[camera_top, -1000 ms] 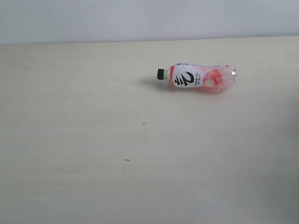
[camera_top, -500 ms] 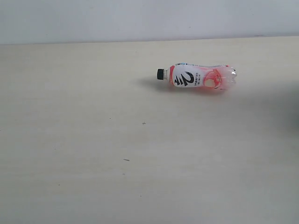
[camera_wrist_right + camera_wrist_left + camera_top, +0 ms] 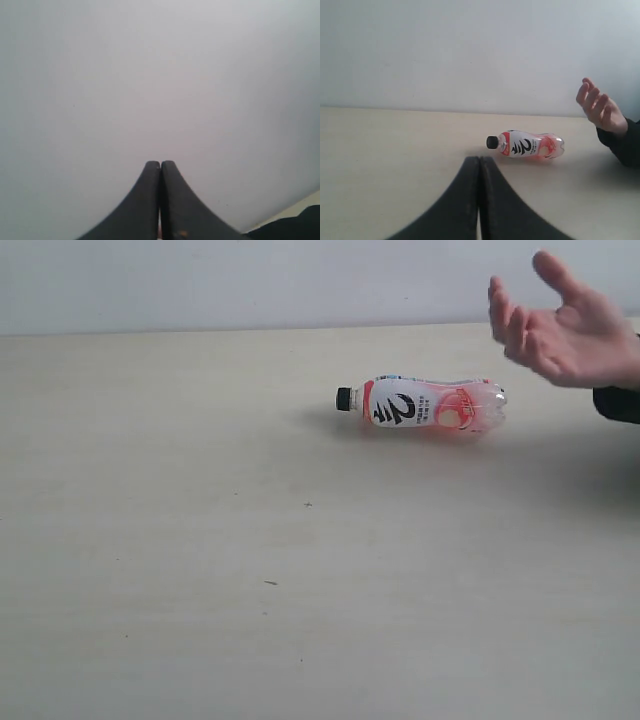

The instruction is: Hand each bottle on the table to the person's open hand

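One bottle point(image 3: 420, 407) is seen: pink, black cap, laid on side on table point(image 3: 200, 540), right of middle. Hand point(image 3: 565, 335) is now held open near bottle base, raised off table; absent half second ago. Handover target is thus offered; pick-up not yet begun. Left gripper point(image 3: 479, 165) is closed, empty, well apart from bottle. Right gripper point(image 3: 160, 167) is closed, empty. Other bottles possibly out of frame.

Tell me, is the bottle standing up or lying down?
Lying down: the bottle rests sideways on the table, cap toward the exterior view's left.
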`<state>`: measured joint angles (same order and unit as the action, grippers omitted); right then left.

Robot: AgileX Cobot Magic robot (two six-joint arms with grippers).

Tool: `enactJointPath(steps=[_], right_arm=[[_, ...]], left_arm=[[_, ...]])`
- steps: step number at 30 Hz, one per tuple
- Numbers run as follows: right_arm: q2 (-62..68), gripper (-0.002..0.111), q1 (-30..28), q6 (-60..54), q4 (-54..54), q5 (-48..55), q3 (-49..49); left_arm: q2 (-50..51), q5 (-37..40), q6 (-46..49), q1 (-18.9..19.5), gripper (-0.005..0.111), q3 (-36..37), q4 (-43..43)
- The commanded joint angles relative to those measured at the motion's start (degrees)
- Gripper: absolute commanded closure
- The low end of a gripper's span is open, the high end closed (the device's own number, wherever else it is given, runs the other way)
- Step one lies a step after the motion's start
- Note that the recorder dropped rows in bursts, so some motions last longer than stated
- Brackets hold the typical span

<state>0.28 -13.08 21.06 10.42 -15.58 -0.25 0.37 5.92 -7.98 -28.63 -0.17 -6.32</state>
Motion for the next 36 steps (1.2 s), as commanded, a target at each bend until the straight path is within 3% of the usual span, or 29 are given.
enactJointPath(steps=[1, 9, 19, 24, 29, 36], right_arm=[[-0.28, 0.108, -0.28, -0.27, 0.17, -0.03, -3.71], [13.60, 0.108, -0.28, -5.16, -0.28, 12.74, -20.21], [54.23, 0.108, -0.28, -36.62, -0.28, 56.30, -59.47], [77.80, 0.108, -0.28, -49.56, 1.13, 70.85, -78.03], [93.25, 0.108, 0.52, -61.25, 4.23, 77.52, -91.38], [107.14, 0.095, 7.19, -74.72, 1.35, 78.83, -102.10]], left_arm=[[-0.37, -0.40, 0.24, 0.13, 0.107, 0.17, 0.20], [-0.37, -0.40, 0.24, 0.13, 0.107, 0.17, 0.20], [-0.37, -0.40, 0.24, 0.13, 0.107, 0.17, 0.20], [-0.37, -0.40, 0.24, 0.13, 0.107, 0.17, 0.20], [-0.37, -0.40, 0.24, 0.13, 0.107, 0.17, 0.20], [-0.37, -0.40, 0.24, 0.13, 0.107, 0.17, 0.20]])
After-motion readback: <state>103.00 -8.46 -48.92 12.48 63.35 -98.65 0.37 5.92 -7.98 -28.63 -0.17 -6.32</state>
